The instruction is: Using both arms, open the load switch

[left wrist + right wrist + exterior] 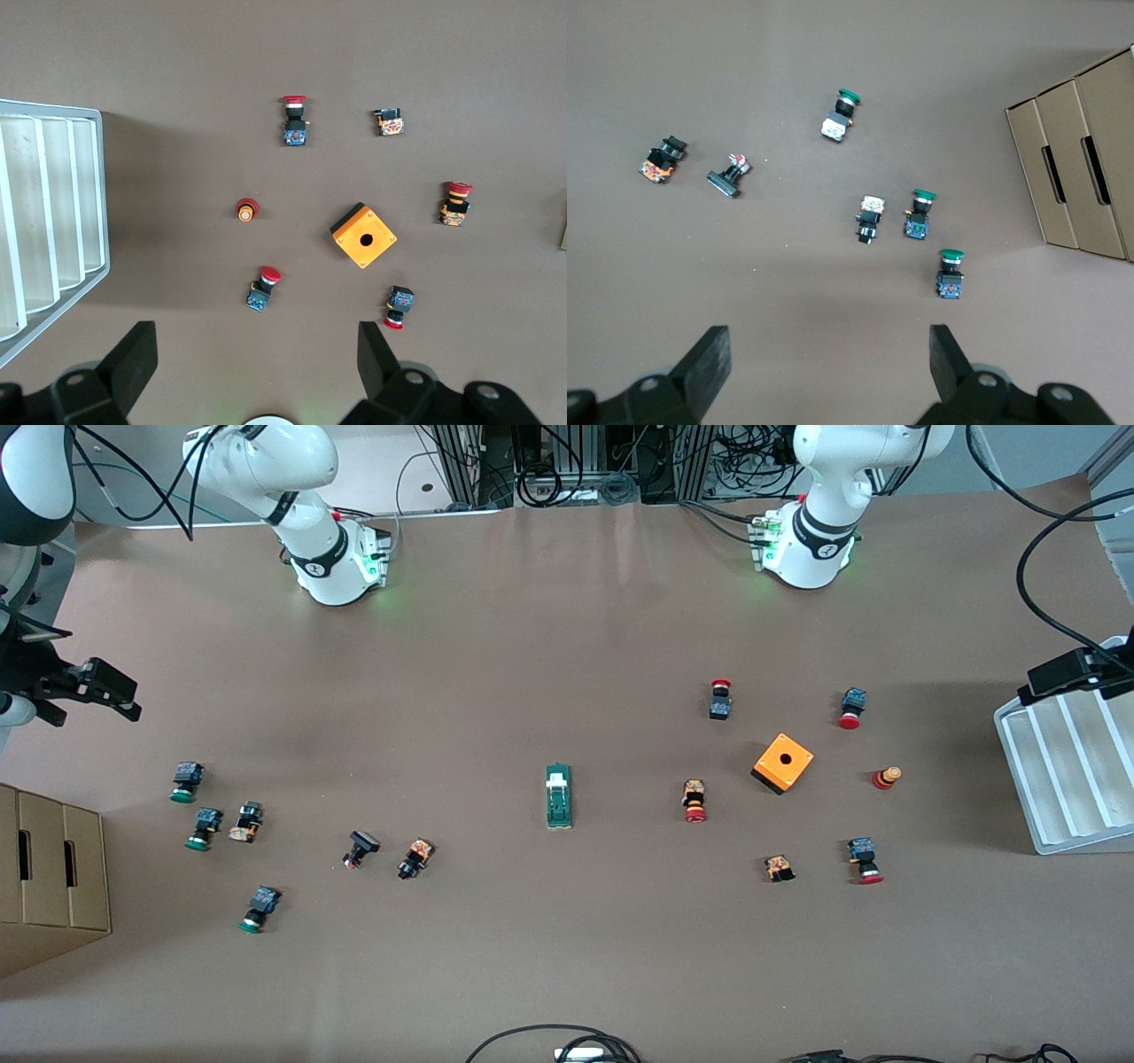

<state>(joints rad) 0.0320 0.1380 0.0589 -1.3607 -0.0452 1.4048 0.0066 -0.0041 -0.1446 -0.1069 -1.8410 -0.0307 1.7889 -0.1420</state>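
Note:
The load switch point(558, 796), a narrow dark-green block with a white tab, lies flat near the middle of the table, apart from both grippers. My right gripper point(97, 689) hangs open over the right arm's end of the table. In the right wrist view its fingers point(709, 354) stand wide with only bare table between them point(828, 347). My left gripper point(1067, 673) hangs open over the white tray's corner at the left arm's end. The left wrist view shows it empty point(257, 345). The load switch is out of view in the right wrist view.
An orange box with a hole point(783, 763) and several red-capped buttons point(695, 801) lie toward the left arm's end, beside a white ridged tray point(1063, 779). Several green-capped buttons point(203, 829) and a cardboard box point(49, 877) lie toward the right arm's end.

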